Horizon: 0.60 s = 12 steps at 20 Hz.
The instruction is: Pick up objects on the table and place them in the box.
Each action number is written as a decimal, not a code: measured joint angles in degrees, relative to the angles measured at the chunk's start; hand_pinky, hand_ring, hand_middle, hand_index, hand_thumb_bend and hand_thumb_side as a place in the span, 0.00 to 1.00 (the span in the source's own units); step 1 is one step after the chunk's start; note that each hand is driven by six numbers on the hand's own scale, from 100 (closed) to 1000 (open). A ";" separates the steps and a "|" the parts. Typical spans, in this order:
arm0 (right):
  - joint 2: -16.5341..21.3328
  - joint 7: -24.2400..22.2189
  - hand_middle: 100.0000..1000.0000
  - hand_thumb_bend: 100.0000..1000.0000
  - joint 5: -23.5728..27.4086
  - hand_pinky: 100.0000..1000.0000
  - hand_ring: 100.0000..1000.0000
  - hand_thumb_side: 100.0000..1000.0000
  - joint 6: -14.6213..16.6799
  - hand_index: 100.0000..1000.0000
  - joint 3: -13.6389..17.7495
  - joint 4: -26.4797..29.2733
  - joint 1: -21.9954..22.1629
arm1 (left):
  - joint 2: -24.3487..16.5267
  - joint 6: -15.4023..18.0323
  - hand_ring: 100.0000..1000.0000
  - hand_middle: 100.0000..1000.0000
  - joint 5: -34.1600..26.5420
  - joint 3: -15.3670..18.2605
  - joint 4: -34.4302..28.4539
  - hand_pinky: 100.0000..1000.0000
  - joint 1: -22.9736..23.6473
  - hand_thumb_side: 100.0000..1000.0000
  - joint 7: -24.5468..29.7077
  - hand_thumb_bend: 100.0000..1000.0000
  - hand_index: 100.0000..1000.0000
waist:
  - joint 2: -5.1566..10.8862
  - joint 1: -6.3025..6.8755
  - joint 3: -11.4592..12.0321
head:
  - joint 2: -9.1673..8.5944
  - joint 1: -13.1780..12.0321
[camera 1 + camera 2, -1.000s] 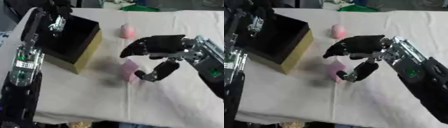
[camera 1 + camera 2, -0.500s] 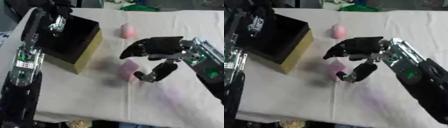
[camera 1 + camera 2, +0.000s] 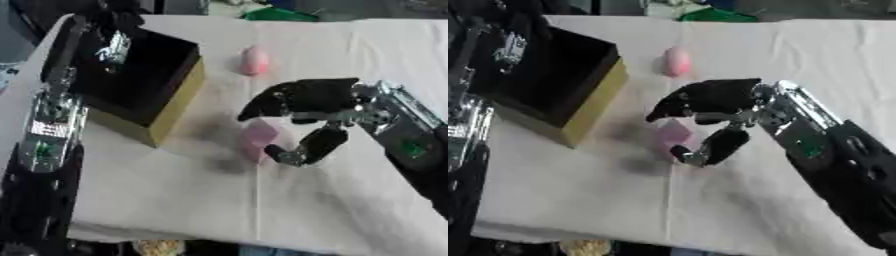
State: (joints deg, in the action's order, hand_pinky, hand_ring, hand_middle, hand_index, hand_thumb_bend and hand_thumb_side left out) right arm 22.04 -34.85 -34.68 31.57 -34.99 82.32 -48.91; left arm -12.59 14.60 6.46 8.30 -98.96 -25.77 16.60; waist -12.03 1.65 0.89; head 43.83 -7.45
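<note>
1. The pink block (image 3: pixel 260 137) lies on the white tablecloth (image 3: pixel 350 200), just right of the box (image 3: pixel 144 80), between the curled fingers and thumb of the right hand (image 3: pixel 306 102).
2. That hand arches over the block, thumb tip beside it; whether it already pinches cannot be told.
3. The likely risk: closing off-centre tips or pushes the block away, or snags cloth.
4. A pink egg-shaped object (image 3: pixel 254 60) waits farther back.
5. The left hand (image 3: pixel 109 47) hovers at the box, its fingers unclear.
</note>
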 measured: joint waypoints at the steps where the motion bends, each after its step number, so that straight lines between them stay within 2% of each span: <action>1: -0.08 0.05 0.86 0.00 -0.09 0.91 0.91 0.64 0.05 0.98 0.00 -0.17 0.00 | 0.00 0.00 0.48 0.50 -0.02 0.00 0.00 0.59 0.00 0.50 0.00 0.00 0.71 | -0.02 0.00 0.10 | 0.00 0.00; 12: -0.64 0.79 0.85 0.00 -2.24 0.91 0.91 0.65 0.79 0.98 0.04 -2.79 0.06 | 0.02 0.00 0.48 0.50 -0.10 0.00 -0.01 0.59 -0.05 0.50 0.00 0.00 0.71 | -0.29 0.06 0.44 | 0.00 0.04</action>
State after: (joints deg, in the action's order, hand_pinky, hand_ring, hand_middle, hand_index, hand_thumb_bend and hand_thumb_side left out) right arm 21.40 -34.06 -36.93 32.37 -34.94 79.53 -48.85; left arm -12.58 14.59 6.36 8.30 -98.96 -25.82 16.60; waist -12.33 1.71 1.33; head 43.83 -7.41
